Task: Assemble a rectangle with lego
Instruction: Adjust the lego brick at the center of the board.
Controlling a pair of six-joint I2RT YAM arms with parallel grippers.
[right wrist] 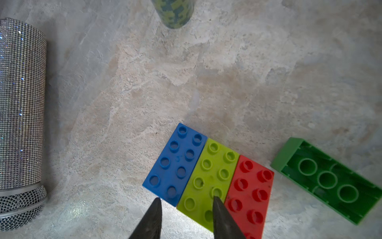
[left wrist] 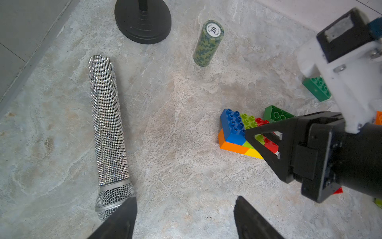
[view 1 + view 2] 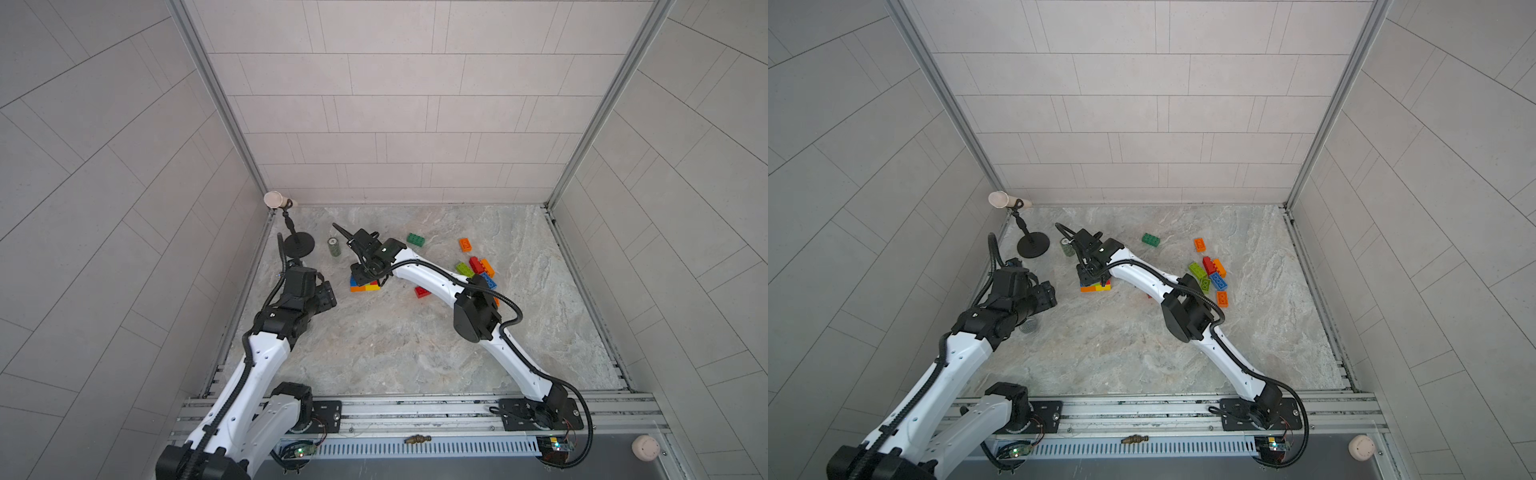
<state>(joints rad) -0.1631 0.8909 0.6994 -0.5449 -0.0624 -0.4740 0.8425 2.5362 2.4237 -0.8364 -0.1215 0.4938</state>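
The table (image 3: 415, 353) is a flat slab with a matt, veined, marble-like face in grey and beige. On it lies a microphone (image 2: 107, 124), a long cylinder sheathed in fine silver glitter with a wire-mesh head. Past its tail end stands a stand (image 2: 142, 22) with a round, stepped, matt black base. Near that, a stack of poker chips (image 2: 208, 43) forms an upright green camouflage column.

The lego is glossy hard plastic in oblong, studded bricks. The joined block (image 1: 206, 182) has blue, lime and red bricks side by side on top, over a lower layer showing orange and yellow. An upturned dark green brick (image 1: 326, 180) lies just beside the red one, its hollow underside and three round tubes showing. Further off are a studs-up dark green brick (image 3: 415, 239), a lone orange brick (image 3: 465, 244), a loose heap (image 3: 478, 268) of lime, red, orange and blue, and a single red brick (image 3: 422, 291).

In both top views the right arm (image 3: 436, 278) reaches across the table and hides most of the joined block and part of the heap.

The right pincer (image 1: 186, 197) stands over the near end of the joined block, its jaws a little parted and pinching nothing. One tip is over a lime stud and the other is by the blue brick's corner. The left pincer (image 2: 187, 197) is spread wide and empty above bare table. One of its fingers is by the microphone's mesh head, and the joined block is near but apart.
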